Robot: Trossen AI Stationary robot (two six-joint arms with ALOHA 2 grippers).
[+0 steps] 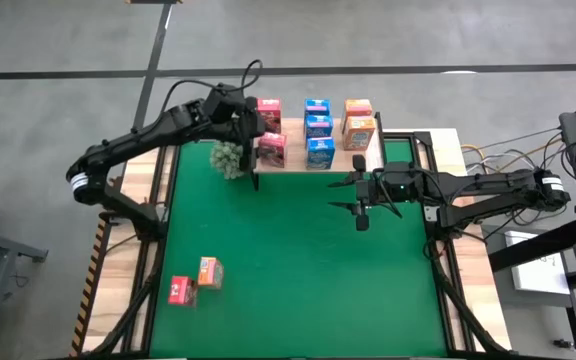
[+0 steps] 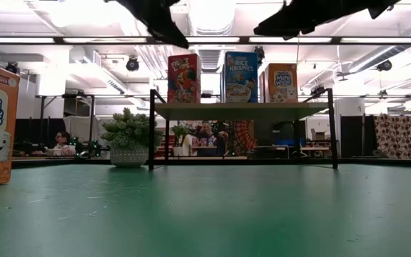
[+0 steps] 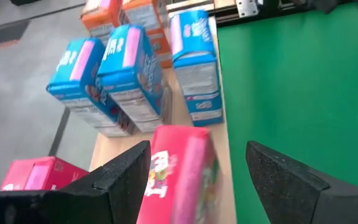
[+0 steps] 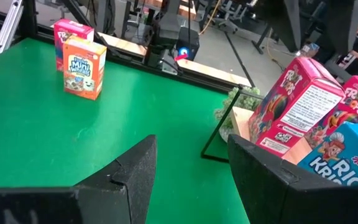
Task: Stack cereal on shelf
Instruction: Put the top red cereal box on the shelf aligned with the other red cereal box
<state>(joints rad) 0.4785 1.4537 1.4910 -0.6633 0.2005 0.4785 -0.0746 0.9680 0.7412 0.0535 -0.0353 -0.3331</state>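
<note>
The shelf (image 1: 298, 163) stands at the mat's far side and carries pink (image 1: 268, 110), blue (image 1: 318, 127) and orange (image 1: 359, 131) cereal boxes, all upright. My left gripper (image 1: 257, 135) hovers open at the shelf's left end. Its fingers stand either side of the near pink box (image 3: 182, 171) without touching it; that box rests upright on the board. My right gripper (image 1: 361, 203) hangs open over the mat just in front of the shelf, with nothing between its fingers (image 4: 191, 180). One pink box (image 1: 179, 290) and one orange box (image 1: 209, 271) stand on the mat, near left.
A green spiky plant ball (image 1: 229, 158) sits on the mat beside the shelf's left legs, right under my left arm. The green mat (image 1: 298, 270) lies open between the shelf and the two loose boxes. Black frame rails (image 1: 438, 250) border it on both sides.
</note>
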